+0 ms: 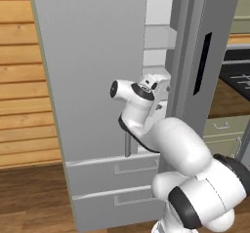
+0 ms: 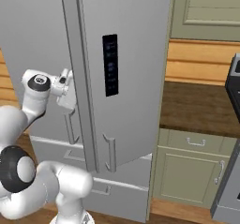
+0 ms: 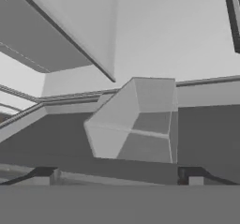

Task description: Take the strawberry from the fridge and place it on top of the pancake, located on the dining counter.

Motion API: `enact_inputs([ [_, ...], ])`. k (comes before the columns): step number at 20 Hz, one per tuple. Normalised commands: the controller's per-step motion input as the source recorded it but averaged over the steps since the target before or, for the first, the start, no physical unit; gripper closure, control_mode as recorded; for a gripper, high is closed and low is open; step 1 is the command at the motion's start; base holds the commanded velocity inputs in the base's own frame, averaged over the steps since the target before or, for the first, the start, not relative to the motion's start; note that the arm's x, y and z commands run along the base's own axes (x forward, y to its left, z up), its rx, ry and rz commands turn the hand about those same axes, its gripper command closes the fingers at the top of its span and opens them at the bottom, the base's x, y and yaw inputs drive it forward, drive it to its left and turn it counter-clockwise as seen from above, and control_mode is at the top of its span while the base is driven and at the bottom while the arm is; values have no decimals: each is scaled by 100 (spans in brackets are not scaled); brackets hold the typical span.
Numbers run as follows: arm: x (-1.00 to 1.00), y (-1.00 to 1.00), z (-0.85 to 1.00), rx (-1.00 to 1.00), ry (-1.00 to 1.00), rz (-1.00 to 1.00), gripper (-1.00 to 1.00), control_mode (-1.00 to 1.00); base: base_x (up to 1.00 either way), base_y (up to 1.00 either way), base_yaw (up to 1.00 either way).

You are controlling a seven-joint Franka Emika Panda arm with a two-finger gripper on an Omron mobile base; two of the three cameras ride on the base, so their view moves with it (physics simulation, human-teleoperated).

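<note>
The fridge (image 1: 97, 56) is a tall light grey one, and its right door (image 2: 136, 54) stands ajar. The gap between the doors shows white inner shelves (image 1: 156, 37). My gripper (image 1: 163, 91) is at that gap at mid height, beside the right door's edge, and its hand (image 2: 65, 94) is pressed close to the door. In the hand view the gripper (image 3: 119, 174) is open, with nothing between its dark fingertips (image 3: 47, 174). Just ahead of it is a pale grey box-shaped door bin (image 3: 136, 122). The strawberry is hidden. The pancake and the dining counter are out of view.
Two lower fridge drawers (image 1: 117, 168) sit below the arm. Right of the fridge, a dark worktop (image 2: 197, 106) runs over green cabinets (image 2: 187, 171), with a stove (image 2: 233, 82) at the far right. A wood-plank wall (image 1: 24, 81) stands on the left.
</note>
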Motion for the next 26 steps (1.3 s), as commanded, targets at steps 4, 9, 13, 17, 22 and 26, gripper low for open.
enact_inputs([
  [4, -87, -66, 29, 0, -14, -6, -100, -100, 0, 0, 0],
  [9, -98, -66, 35, 0, -15, -11, -100, -100, 0, 0, 0],
  [13, -89, -85, 29, 0, -10, -13, -100, -100, 0, 0, 0],
  [17, -52, -100, 16, 1, -2, -9, -100, -100, 0, 0, 0],
  [22, -5, -95, 3, 2, 0, -1, -100, -100, 0, 0, 0],
  [26, 1, -66, 1, 4, -1, 4, -100, -100, 0, 0, 0],
])
